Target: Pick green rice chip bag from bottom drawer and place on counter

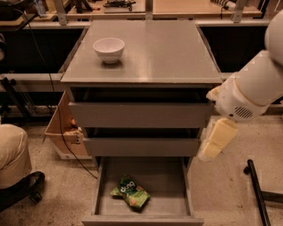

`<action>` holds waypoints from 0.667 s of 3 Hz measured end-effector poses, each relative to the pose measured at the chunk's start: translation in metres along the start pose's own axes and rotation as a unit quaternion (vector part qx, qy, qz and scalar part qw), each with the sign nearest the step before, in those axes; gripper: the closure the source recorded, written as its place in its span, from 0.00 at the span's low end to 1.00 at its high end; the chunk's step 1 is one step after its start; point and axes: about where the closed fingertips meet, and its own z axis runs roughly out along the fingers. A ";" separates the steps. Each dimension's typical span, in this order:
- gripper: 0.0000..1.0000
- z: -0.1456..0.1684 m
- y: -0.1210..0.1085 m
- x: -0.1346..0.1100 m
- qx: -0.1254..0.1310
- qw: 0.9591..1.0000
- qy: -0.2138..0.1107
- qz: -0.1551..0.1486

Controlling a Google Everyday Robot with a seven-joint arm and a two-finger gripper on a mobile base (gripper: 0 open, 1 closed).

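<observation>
The green rice chip bag [130,193] lies flat inside the bottom drawer [141,219], a little left of the middle. That drawer is pulled out towards me. The counter [150,57] is the grey cabinet top, with a white bowl [108,48] on its left part. My gripper [215,142] hangs as a cream-coloured part below the white arm [252,90]. It is beside the cabinet's right side, level with the middle drawer, and above and to the right of the bag. It holds nothing that I can see.
The top drawer [141,114] and middle drawer [141,146] stand slightly out. A cardboard box [62,132] sits left of the cabinet. A person's knee [13,154] and shoe [22,187] are at far left. A black stand leg [258,194] lies at right. A wooden workbench [185,6] runs behind.
</observation>
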 end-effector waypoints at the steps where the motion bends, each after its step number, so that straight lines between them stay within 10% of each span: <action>1: 0.00 0.072 0.014 -0.009 -0.031 0.999 -0.027 0.008; 2: 0.00 0.138 0.029 -0.020 -0.057 0.997 -0.045 0.011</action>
